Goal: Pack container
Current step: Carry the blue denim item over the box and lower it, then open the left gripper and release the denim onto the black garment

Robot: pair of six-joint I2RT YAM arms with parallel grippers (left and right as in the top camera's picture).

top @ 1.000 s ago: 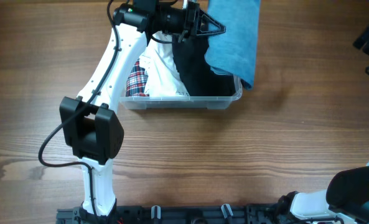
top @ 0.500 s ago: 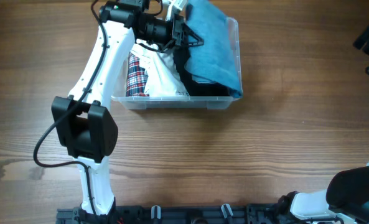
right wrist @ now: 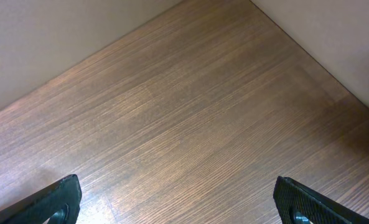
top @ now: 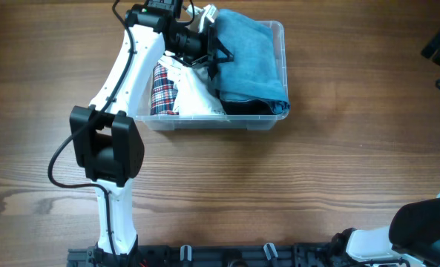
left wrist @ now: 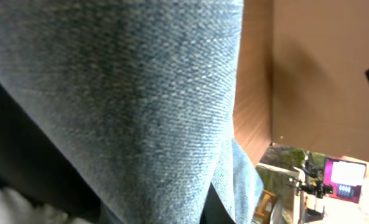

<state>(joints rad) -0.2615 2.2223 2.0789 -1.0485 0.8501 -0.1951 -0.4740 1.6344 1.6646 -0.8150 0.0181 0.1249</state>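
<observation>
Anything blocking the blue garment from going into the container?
Nothing visible. The blue garment already lies inside the container, over a black garment at its right end; the left gripper is at its left edge.

Left fingers (top: 221,53) half hidden by blue cloth (top: 249,59); right arm (top: 420,226) cropped.

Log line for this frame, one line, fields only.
left gripper: at blue cloth, grip unclear | blue cloth: in container, over black garment | right gripper: open, above table
</observation>
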